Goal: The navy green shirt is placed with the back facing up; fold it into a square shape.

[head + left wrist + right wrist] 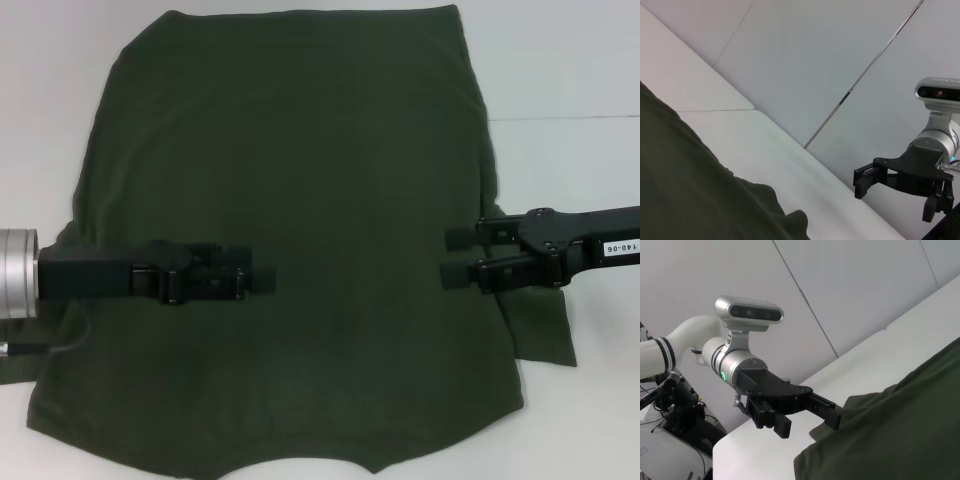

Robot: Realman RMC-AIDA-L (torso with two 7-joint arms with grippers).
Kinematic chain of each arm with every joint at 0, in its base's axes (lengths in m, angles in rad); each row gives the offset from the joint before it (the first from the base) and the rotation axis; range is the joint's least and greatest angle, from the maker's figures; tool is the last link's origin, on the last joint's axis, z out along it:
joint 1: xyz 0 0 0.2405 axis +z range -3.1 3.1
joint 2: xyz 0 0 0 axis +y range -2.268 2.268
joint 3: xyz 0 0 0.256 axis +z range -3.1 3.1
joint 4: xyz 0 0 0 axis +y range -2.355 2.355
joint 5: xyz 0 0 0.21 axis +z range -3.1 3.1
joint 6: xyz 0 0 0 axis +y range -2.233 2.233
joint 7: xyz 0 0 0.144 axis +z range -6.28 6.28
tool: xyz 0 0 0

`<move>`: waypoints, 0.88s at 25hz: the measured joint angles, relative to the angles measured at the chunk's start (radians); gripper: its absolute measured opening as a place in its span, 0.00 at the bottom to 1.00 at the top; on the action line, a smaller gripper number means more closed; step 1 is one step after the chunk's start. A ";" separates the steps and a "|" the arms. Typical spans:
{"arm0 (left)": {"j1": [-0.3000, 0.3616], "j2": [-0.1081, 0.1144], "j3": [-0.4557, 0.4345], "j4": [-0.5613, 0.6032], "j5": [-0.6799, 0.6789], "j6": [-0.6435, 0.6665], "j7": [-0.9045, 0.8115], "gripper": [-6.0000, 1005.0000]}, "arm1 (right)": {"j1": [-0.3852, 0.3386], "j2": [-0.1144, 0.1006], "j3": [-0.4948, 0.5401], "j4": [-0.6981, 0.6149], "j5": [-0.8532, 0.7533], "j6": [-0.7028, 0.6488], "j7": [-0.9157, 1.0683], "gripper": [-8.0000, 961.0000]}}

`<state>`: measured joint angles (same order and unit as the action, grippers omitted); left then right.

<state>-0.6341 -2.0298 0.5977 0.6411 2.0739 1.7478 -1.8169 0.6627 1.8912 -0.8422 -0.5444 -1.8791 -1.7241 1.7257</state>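
Observation:
The navy green shirt (300,150) lies spread flat on the white table (570,180), plain side up, covering most of the head view. Its short sleeves stick out at both sides near the front. My left gripper (265,272) hovers over the shirt's left half, pointing inward; the right wrist view shows this left gripper (807,422) open and empty above the shirt (900,430). My right gripper (455,256) hangs at the shirt's right edge, facing the left one. It is open with nothing in it, as the left wrist view of the right gripper (895,197) confirms beside the shirt (680,175).
A seam (565,118) crosses the table at the right. Bare white table shows at the far left corner and the right side. Grey wall panels stand behind. A stand with cables (675,410) sits off the table beyond the left arm.

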 joint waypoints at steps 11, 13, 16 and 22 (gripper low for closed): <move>-0.001 0.000 -0.004 0.000 0.000 -0.003 0.002 0.83 | 0.000 0.000 -0.001 0.001 0.000 0.010 0.001 0.95; -0.001 0.001 -0.004 0.000 0.000 -0.003 0.002 0.84 | 0.000 0.000 -0.002 0.001 0.000 0.011 0.001 0.95; -0.001 0.001 -0.007 0.003 0.000 -0.005 0.000 0.84 | 0.000 0.001 -0.003 0.002 0.000 0.012 0.002 0.95; 0.015 0.033 -0.220 0.013 0.053 0.003 -0.115 0.83 | -0.001 0.000 -0.001 0.003 0.000 0.013 0.003 0.95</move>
<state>-0.6195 -1.9965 0.3773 0.6537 2.1268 1.7508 -1.9322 0.6612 1.8912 -0.8430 -0.5415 -1.8790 -1.7115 1.7287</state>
